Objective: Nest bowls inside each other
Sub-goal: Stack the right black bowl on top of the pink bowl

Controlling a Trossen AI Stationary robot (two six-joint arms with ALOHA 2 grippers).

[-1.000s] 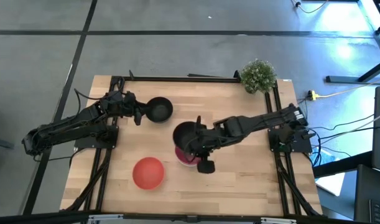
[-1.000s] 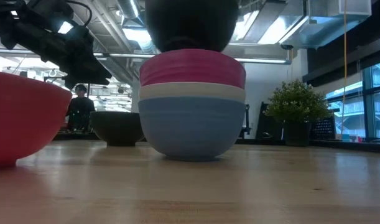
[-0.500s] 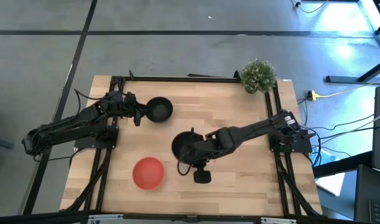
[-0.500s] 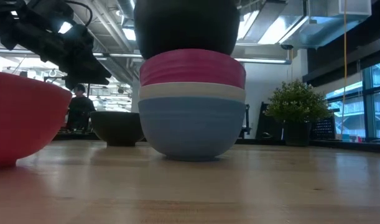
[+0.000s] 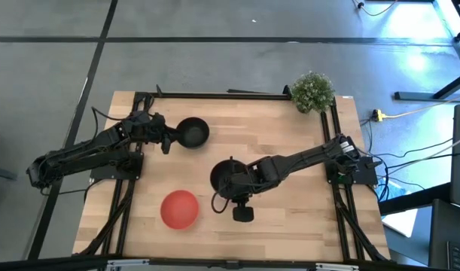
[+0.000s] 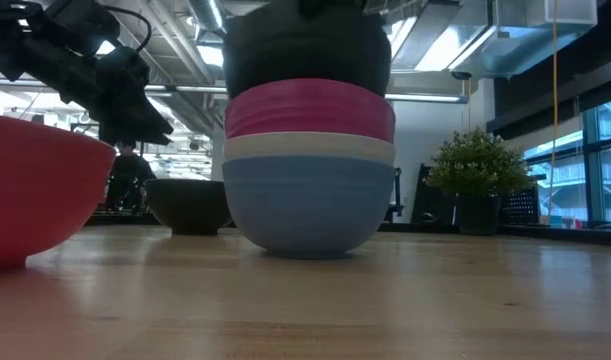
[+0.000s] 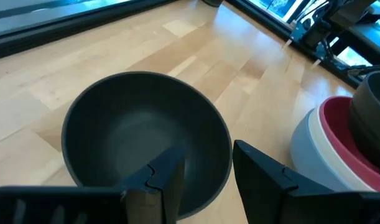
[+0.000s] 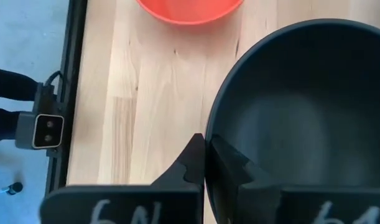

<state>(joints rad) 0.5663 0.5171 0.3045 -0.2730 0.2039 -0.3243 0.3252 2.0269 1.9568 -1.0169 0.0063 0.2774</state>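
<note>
We see the right gripper (image 8: 205,163) pinching the rim of a black bowl (image 5: 226,178) seated atop the pink, white and blue stack mid-table. The left gripper (image 7: 205,177), fingers parted, straddles the second black bowl's (image 5: 192,133) rim nearer the far edge. A red bowl (image 5: 179,208) sits near the front edge.

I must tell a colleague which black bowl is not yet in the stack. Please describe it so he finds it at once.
On the wooden table, look away from the stack near the middle, toward the far left. The loose black bowl sits there alone, at the left gripper, its rim between the open fingers. Unlike the other black bowl, it rests directly on wood.
</note>
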